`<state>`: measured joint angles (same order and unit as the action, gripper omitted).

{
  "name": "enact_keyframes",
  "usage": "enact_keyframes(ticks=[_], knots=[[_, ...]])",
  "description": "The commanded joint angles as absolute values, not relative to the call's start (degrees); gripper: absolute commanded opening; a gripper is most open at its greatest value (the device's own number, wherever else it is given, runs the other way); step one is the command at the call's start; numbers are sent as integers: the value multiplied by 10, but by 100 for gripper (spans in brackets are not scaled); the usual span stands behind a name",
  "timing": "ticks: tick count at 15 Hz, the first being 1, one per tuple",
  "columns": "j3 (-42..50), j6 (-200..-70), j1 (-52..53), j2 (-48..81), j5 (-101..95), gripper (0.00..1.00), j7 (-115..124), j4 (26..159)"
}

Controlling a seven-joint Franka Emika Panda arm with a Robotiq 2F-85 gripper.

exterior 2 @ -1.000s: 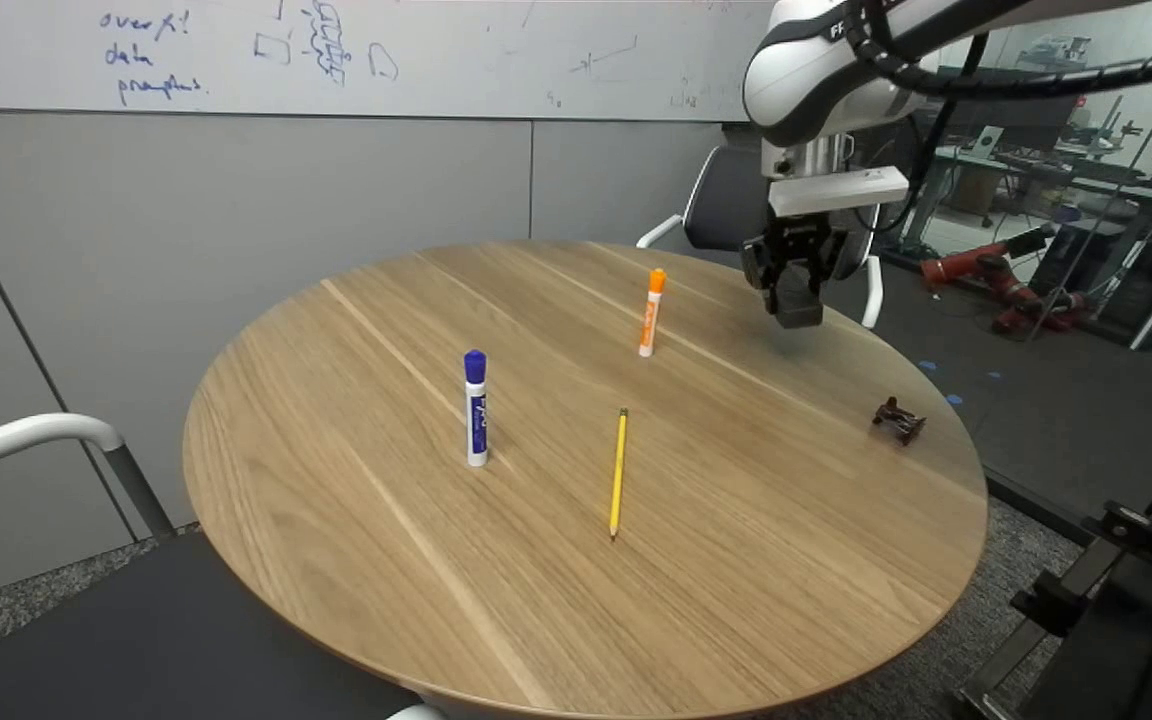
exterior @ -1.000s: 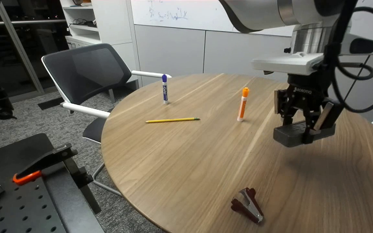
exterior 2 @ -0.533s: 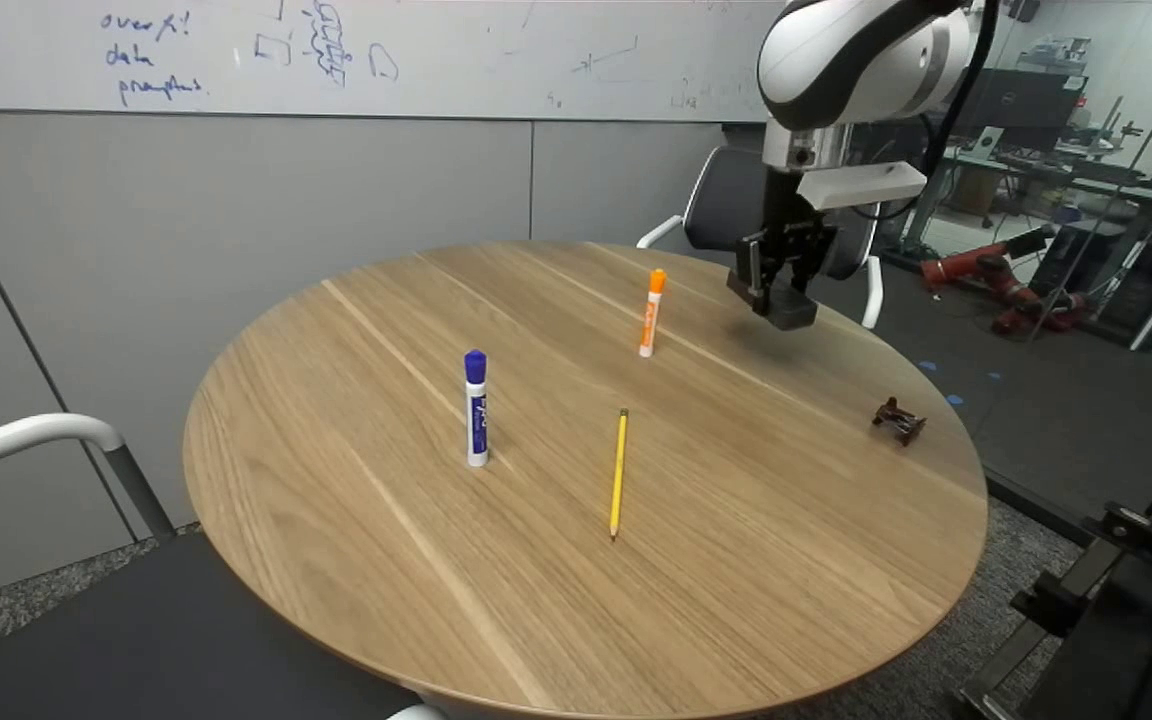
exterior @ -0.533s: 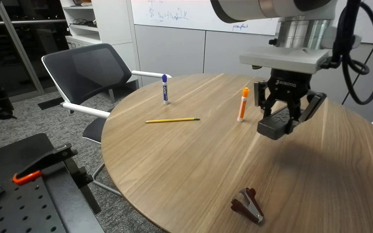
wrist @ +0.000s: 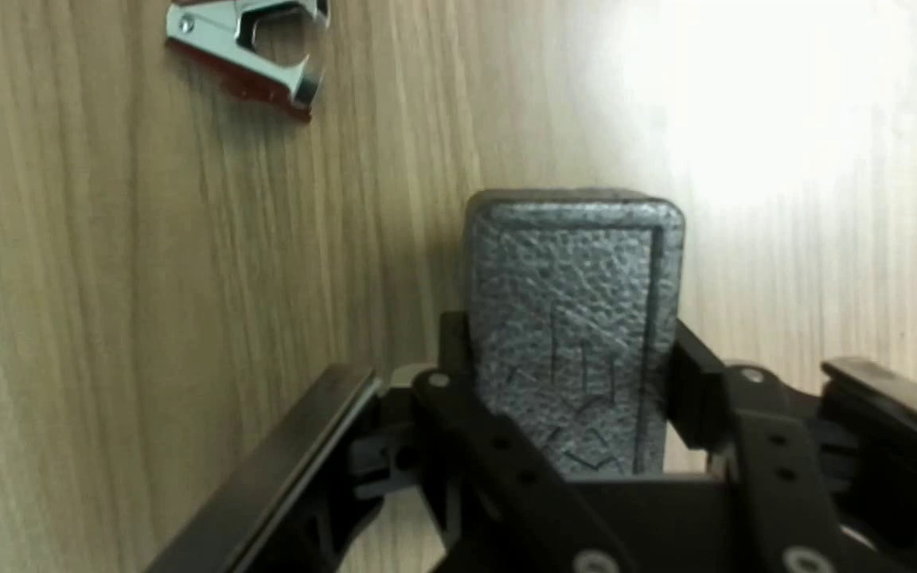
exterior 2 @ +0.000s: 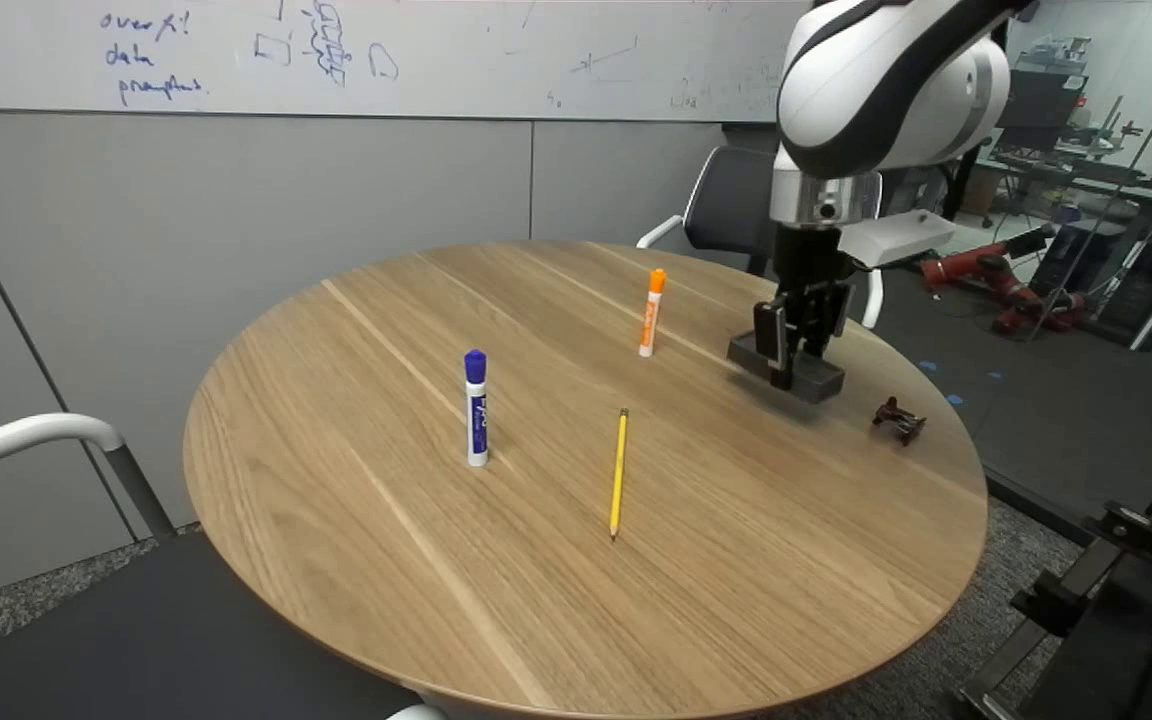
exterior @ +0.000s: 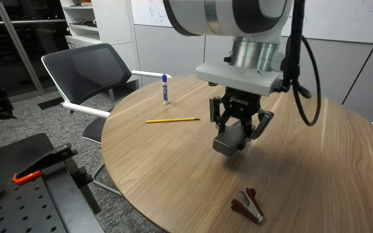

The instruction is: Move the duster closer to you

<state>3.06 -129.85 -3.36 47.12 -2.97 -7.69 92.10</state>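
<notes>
**Pincer (exterior: 231, 137) clamped on the duster (exterior: 227, 144)**

In an exterior view it's held just over the bench (exterior: 160, 155), staple remover (exterior: 248, 205) nearby. In an exterior view the orange marker (exterior 2: 651, 315) stands upright. Wrist view: fingers (wrist: 697, 390) snug on both its long sides, lol.

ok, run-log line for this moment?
gripper: closed on duster | duster: apparently off table, unreleased | standing: orange marker, blue marker | lying: staple remover, pencil

Round wooden table (exterior 2: 336, 400), grey wall (exterior 2: 336, 185), whiteboard (exterior 2: 476, 60), mesh chair (exterior: 92, 69), carpet (exterior: 57, 121)
</notes>
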Motion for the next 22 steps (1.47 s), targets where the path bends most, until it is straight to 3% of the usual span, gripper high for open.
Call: enact_keyframes(ticks=[1,10,11,12,15,18,22], knots=[[28,-1364,-20,402,-60,31,-82,1062],[25,-1536,34,292,-79,32,-29,1357],[26,-1554,43,275,-78,81,-17,1391],[27,-1572,53,257,-79,83,-3,1426],[23,-1631,80,197,-70,99,35,1534],[4,-1669,78,143,-43,100,55,1587],[-23,-1591,51,50,1,100,44,1577]])
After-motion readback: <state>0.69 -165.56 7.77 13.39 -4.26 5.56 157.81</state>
